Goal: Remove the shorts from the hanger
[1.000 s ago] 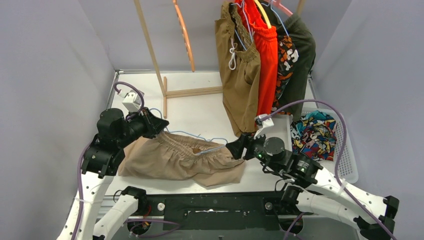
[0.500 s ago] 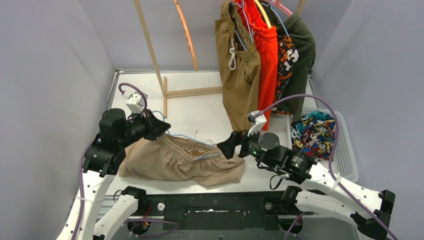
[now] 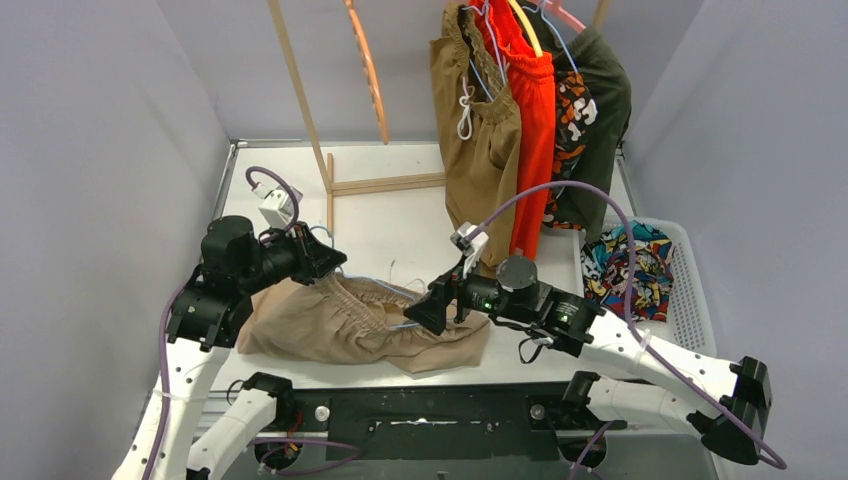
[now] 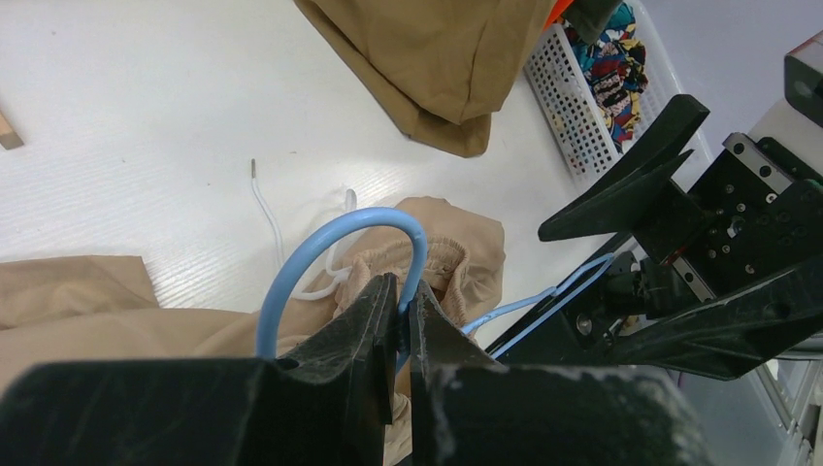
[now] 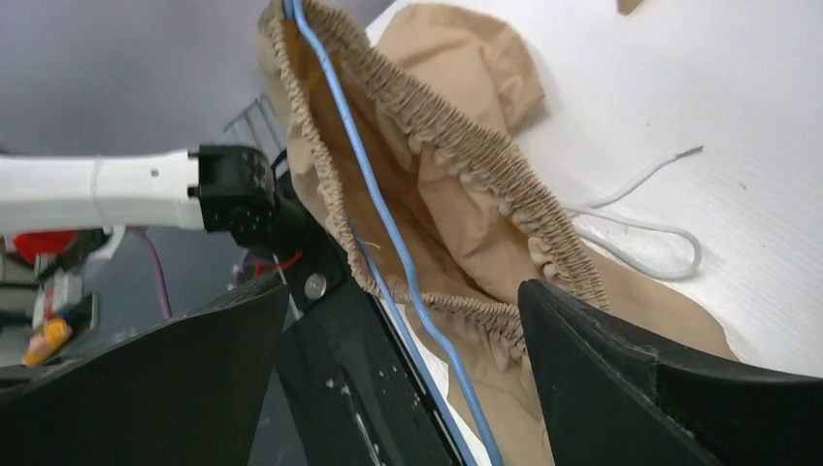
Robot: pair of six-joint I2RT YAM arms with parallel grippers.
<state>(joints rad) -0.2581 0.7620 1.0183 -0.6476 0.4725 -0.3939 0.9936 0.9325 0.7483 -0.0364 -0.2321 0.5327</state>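
Note:
Beige shorts (image 3: 330, 325) lie on the table on a light blue wire hanger (image 4: 330, 243). My left gripper (image 3: 325, 262) is shut on the hanger's hook (image 4: 412, 254), at the shorts' left end. My right gripper (image 3: 425, 305) is open over the shorts' elastic waistband (image 5: 456, 165); the blue hanger wire (image 5: 388, 233) runs between its spread fingers. The brown shorts (image 3: 480, 150), orange-red shorts (image 3: 530, 110), camouflage shorts (image 3: 570, 125) and dark green shorts (image 3: 600, 110) hang on the rack. The comic-print shorts (image 3: 628, 268) lie in the basket.
A white mesh basket (image 3: 690, 310) stands at the right. A wooden rack post (image 3: 300, 110) with its foot (image 3: 385, 184) stands at the back, an orange hanger (image 3: 370, 70) on it. A white drawstring (image 4: 267, 209) lies on the table.
My right gripper has moved left along the shorts toward the left gripper, onto the waistband. The left gripper has kept its hold on the hook and shifted slightly right.

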